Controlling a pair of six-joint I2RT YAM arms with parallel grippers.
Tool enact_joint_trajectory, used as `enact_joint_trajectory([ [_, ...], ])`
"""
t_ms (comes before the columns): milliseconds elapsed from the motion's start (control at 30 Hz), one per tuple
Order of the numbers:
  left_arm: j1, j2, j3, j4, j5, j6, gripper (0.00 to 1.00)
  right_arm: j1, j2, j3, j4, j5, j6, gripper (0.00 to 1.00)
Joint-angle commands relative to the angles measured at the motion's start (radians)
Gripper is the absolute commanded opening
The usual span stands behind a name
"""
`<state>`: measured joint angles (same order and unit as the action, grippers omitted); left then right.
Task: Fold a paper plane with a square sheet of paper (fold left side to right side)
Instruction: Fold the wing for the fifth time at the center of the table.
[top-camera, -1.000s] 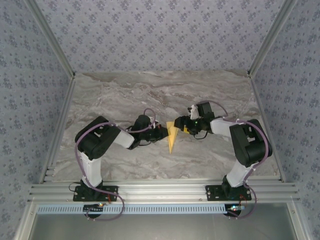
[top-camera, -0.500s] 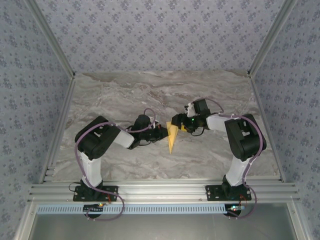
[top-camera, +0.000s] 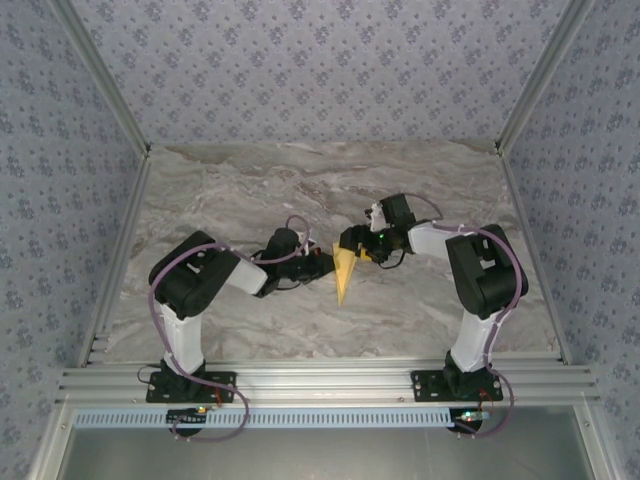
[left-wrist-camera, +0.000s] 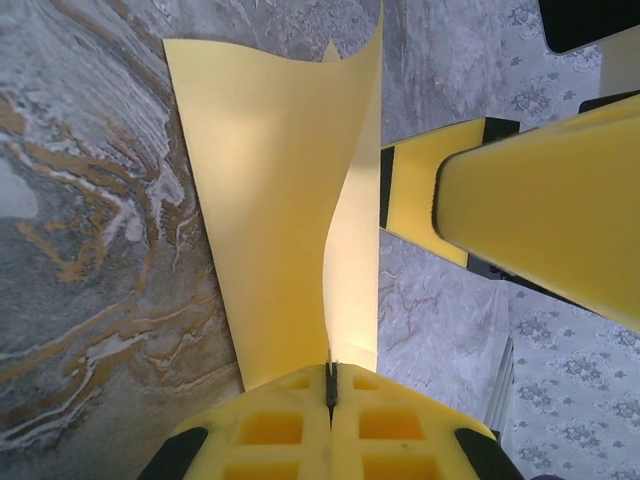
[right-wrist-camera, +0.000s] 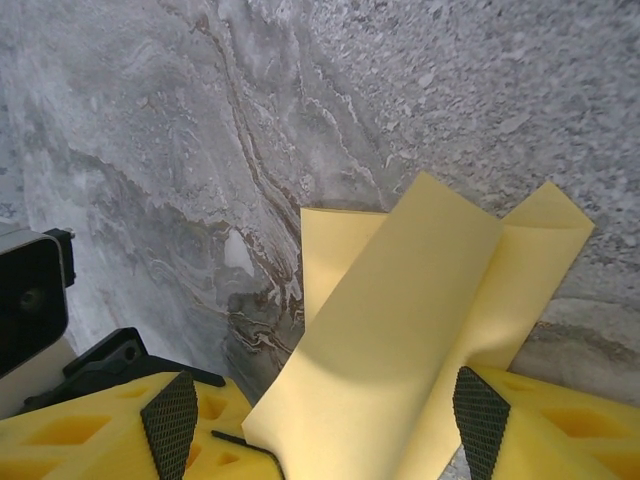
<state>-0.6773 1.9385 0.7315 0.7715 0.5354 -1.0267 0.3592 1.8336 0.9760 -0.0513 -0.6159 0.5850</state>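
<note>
The sheet of paper is lying near the middle of the marbled table, folded into a slim yellow-orange wedge with its broad end pointing away from the arm bases and its tip pointing toward them. The left gripper is reaching in from the paper's left side, and its wrist view is showing the yellow pads pressed together with a thin edge of the sheet running down into the seam between them, so it is pinching the paper. From that pinch one layer is lying flat on the stone while a second layer is curling upward as a raised flap. The right gripper is hovering over the broad end from the right, its fingers looming just beside the lifted flap in the left wrist view. Its own camera is showing the right gripper with jaws spread apart, one finger on each side of the sheet, which is rising between them; whether either pad is touching the paper cannot be told.
</note>
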Motion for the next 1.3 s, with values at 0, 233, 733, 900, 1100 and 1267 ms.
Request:
enact_joint_trajectory([
  [0,0.009,-0.002,0.034,-0.029,0.018,0.042,0.0,0.011,0.036,0.024,-0.113,0.057,-0.046,0.73],
  [233,0.012,0.002,0.054,-0.079,0.018,0.075,0.0,0.017,0.053,0.03,-0.144,0.074,-0.066,0.74],
  [733,0.026,0.007,0.064,-0.145,0.006,0.133,0.0,0.026,0.052,0.035,-0.175,0.089,-0.088,0.75],
  [900,0.027,0.023,0.084,-0.137,0.022,0.135,0.0,0.03,0.053,0.035,-0.176,0.088,-0.088,0.75],
  [1100,0.026,0.031,0.088,-0.129,0.034,0.135,0.0,0.032,0.054,0.035,-0.177,0.089,-0.089,0.75],
  [1267,0.025,0.053,0.093,-0.127,0.05,0.132,0.0,0.032,0.053,0.035,-0.176,0.087,-0.09,0.75],
])
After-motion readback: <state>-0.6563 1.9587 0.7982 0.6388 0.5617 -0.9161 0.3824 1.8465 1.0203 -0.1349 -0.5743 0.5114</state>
